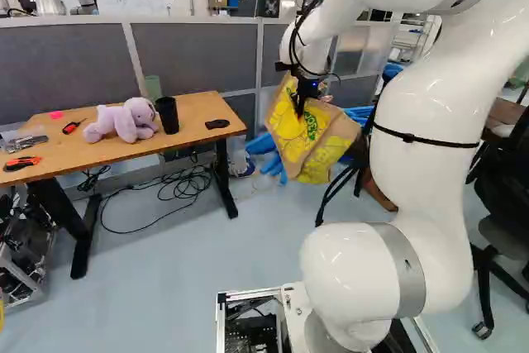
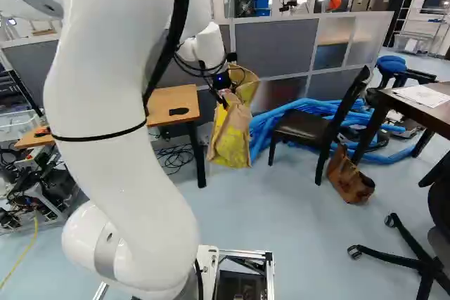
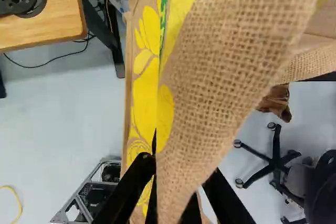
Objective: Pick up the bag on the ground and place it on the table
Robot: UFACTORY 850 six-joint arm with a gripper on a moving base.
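While hand (image 1: 300, 107) clamps bag (image 1: 316, 142) nr top | long axis leans off vert | btm down

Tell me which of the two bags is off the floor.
The burlap bag with the yellow print: it hangs in the gripper. The other, a plain brown bag, sits on the floor near the dark table.

one burlap bag (image 1: 291, 131), one light-wood table (image 1: 193, 115), one plush toy (image 1: 124, 122), one black cup (image 1: 167, 115)
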